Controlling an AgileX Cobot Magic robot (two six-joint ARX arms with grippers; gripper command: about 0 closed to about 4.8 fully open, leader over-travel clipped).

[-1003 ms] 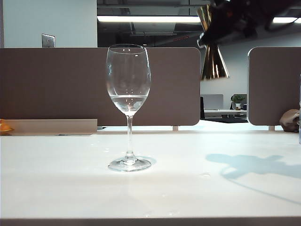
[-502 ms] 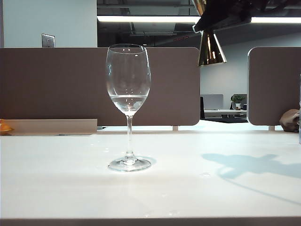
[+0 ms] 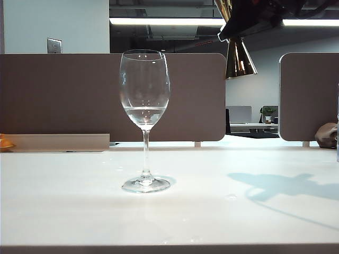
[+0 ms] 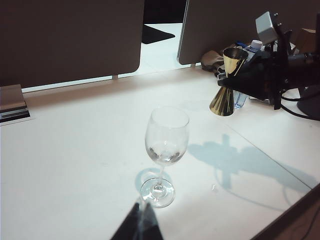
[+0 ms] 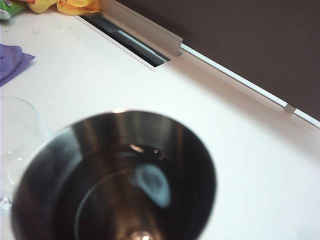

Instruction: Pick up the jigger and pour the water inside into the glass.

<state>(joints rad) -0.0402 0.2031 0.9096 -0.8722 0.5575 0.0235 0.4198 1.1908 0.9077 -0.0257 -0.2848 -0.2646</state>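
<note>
beside the glass (image 3: pixel 144 119), right pincer (image 4: pixel 239 79) grips jigger (image 4: pixel 227 82).

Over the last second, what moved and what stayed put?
The right gripper carried the jigger higher, mostly in the first half-second; in the exterior view its lower cone's rim rose and shifted slightly left. It is held upright, up and right of the glass, not over it. No grab or release. The left gripper, above the table's near edge, cannot be compared. The glass and its shallow water are unchanged.
</note>
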